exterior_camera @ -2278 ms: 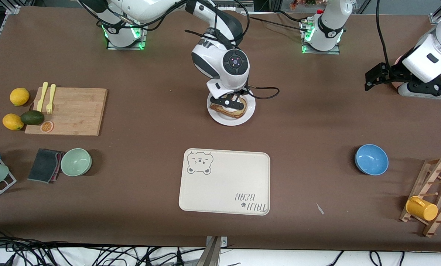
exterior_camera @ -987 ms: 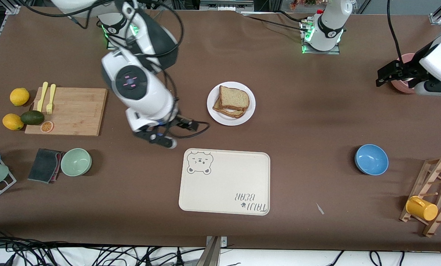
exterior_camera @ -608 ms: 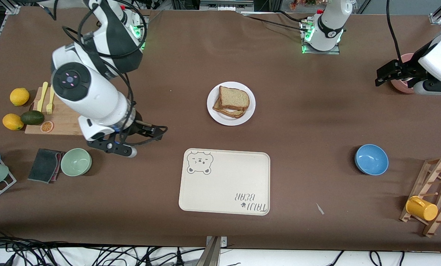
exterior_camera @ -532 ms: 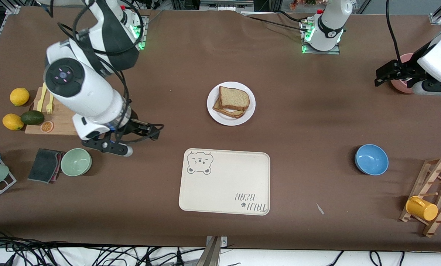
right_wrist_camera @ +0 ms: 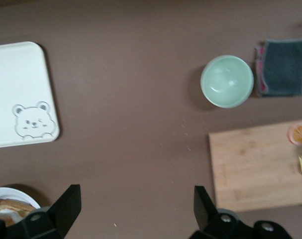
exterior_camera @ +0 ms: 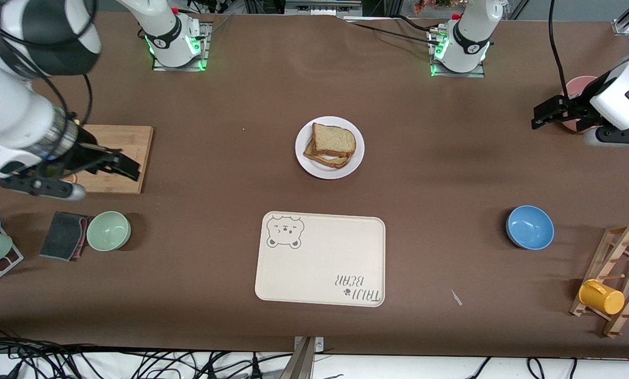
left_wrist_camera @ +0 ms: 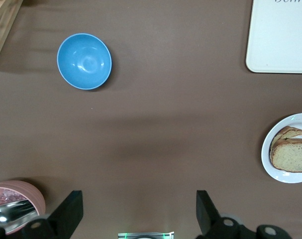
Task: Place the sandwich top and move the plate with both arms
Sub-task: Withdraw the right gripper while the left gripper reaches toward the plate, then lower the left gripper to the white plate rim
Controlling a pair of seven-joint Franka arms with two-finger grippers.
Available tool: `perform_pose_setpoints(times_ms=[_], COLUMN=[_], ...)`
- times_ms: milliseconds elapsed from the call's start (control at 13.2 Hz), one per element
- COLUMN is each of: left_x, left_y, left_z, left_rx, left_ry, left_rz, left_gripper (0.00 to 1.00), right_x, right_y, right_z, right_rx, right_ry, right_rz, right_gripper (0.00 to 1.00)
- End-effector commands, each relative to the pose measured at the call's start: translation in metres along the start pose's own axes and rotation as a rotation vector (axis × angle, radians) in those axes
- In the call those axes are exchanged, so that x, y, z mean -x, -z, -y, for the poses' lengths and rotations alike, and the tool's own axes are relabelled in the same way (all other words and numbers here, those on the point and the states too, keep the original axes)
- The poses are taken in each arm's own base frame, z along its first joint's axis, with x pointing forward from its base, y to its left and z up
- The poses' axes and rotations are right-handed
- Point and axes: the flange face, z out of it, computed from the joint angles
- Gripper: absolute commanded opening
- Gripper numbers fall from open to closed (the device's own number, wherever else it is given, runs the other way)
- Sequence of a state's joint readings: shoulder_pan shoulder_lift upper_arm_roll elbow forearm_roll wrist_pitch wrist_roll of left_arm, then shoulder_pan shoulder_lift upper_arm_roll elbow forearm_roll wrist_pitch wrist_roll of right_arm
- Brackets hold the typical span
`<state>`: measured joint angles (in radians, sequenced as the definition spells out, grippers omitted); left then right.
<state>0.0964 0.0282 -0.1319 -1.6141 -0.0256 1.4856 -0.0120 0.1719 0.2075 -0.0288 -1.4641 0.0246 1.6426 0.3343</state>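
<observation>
The sandwich top (exterior_camera: 334,139) lies on a lower bread slice on the white plate (exterior_camera: 307,162), at the table's middle, farther from the front camera than the beige tray. My right gripper (exterior_camera: 127,164) is open and empty, up over the cutting board's corner at the right arm's end; its wrist view (right_wrist_camera: 136,206) shows the plate's rim (right_wrist_camera: 14,192). My left gripper (exterior_camera: 543,113) is open and empty, over the table by a pink bowl at the left arm's end; its wrist view (left_wrist_camera: 136,209) shows the plate (left_wrist_camera: 285,176) and sandwich top (left_wrist_camera: 292,155).
The beige bear tray (exterior_camera: 320,259) lies nearer the front camera than the plate. A blue bowl (exterior_camera: 529,227), a wooden rack with a yellow cup (exterior_camera: 601,297) and a pink bowl (exterior_camera: 578,87) are at the left arm's end. The cutting board (exterior_camera: 117,142), green bowl (exterior_camera: 108,230) and dark cloth (exterior_camera: 61,235) are at the right arm's end.
My right gripper let go of the sandwich top on the plate and swung away toward its own end, now over the cutting board. My left gripper shifted only slightly.
</observation>
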Motion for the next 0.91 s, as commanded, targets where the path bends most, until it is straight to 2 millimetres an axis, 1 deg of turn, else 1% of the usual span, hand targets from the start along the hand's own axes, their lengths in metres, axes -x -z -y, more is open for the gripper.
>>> perform_pose_setpoints(times_ms=[0,76,152,228,304,380,456,532,608,684,759,835], left_x=[-0.034,-0.042,-0.051,-0.055,-0.058,-0.064,-0.073,-0.083,-0.089,-0.092,-0.095,-0.097], left_y=[-0.047,-0.059,-0.071,-0.075,-0.088,-0.102,-0.113,-0.128,-0.141,-0.156,-0.170,-0.185], left_z=[-0.038,-0.059,-0.080,-0.101,-0.117,-0.125,-0.130,-0.128,-0.135,-0.144,-0.149,-0.153], left_rx=[0.029,0.026,0.027,0.042,0.084,0.153,0.266,0.388,0.468,0.514,0.568,0.635], left_ry=[-0.067,-0.098,-0.133,-0.162,-0.181,-0.185,-0.178,-0.153,-0.171,-0.186,-0.181,-0.215], left_rz=[0.095,0.117,0.134,0.138,0.164,0.195,0.205,0.216,0.236,0.263,0.294,0.313], left_gripper=[1.00,1.00,1.00,1.00,1.00,1.00,1.00,1.00,1.00,1.00,1.00,1.00], right_x=[0.028,0.037,0.049,0.055,0.054,0.053,0.057,0.059,0.061,0.064,0.064,0.065], right_y=[0.012,0.014,0.023,0.033,0.036,0.039,0.048,0.053,0.058,0.058,0.057,0.058], right_z=[-0.028,-0.034,-0.050,-0.063,-0.069,-0.075,-0.084,-0.090,-0.094,-0.091,-0.089,-0.087], right_rx=[-0.008,-0.010,-0.019,-0.027,-0.029,-0.033,-0.038,-0.044,-0.031,-0.005,0.027,0.038], right_ry=[0.087,0.136,0.150,0.160,0.159,0.150,0.137,0.120,0.114,0.123,0.131,0.132], right_rz=[0.047,0.052,0.036,0.015,0.005,-0.004,-0.018,-0.029,-0.037,-0.030,-0.034,-0.036], right_gripper=[1.00,1.00,1.00,1.00,1.00,1.00,1.00,1.00,1.00,1.00,1.00,1.00])
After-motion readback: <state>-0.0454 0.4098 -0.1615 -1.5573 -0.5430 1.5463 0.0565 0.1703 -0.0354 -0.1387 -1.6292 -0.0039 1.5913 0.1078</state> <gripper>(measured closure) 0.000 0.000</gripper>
